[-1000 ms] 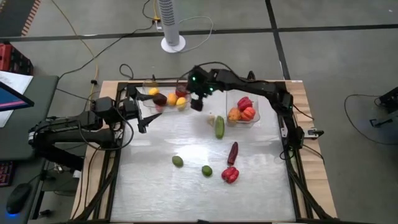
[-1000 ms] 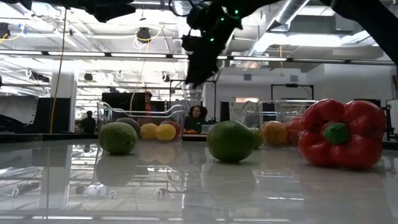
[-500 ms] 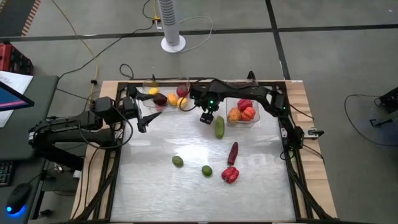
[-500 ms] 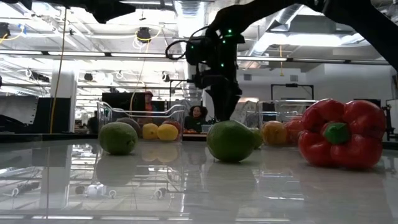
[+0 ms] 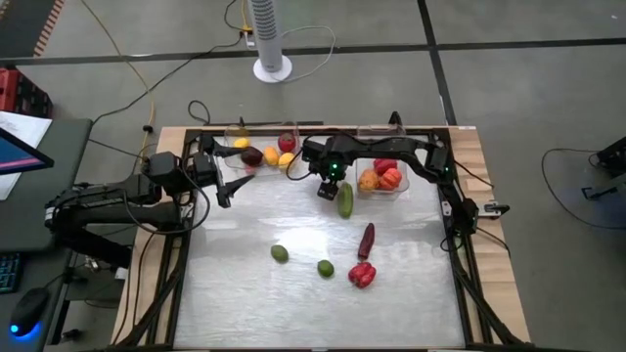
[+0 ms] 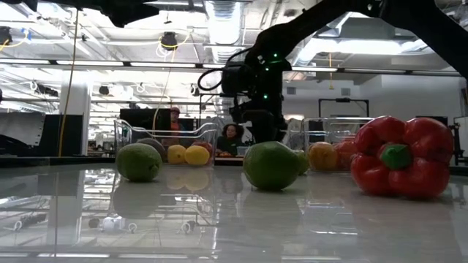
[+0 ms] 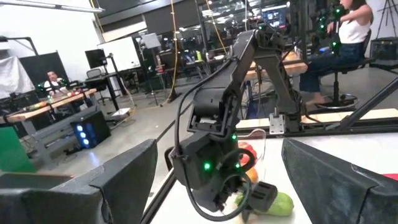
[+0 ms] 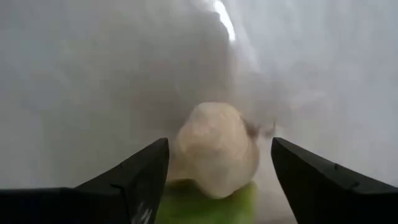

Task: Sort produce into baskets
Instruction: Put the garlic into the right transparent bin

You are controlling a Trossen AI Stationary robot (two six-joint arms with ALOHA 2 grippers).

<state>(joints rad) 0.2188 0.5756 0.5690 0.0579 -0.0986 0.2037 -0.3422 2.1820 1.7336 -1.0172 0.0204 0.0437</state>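
1. My right gripper (image 5: 330,190) hangs low over the far middle of the table (image 5: 293,293), fingers spread apart and holding nothing. Its wrist camera shows a pale white piece (image 8: 216,149) centred between the two fingers, which is why, I judge, I sit directly above it: lined up for a straight grasp.

2. The white piece touches the long green vegetable (image 5: 345,199), which peeks out green beneath it in the right wrist view. That crowding may make a clean grip harder.

3. The two clear baskets stand along the far edge. The left basket (image 5: 256,139) holds yellow, orange and dark red pieces; the right basket (image 5: 404,176) holds red and orange ones. By their shapes I take the split as fruit versus vegetable, but that is a guess.

4. Nearer on the table lie a dark red chilli (image 5: 366,240), a red bell pepper (image 5: 362,275) and two small green fruits (image 5: 280,254), none of them in a basket.

5. My left gripper (image 5: 227,194) waits at the table's left edge beside the left basket, fingers parted and empty.

6. From above, my right arm hides the white piece almost wholly. In the low view, a green fruit blocks where my fingers meet the table, so contact cannot be judged there.
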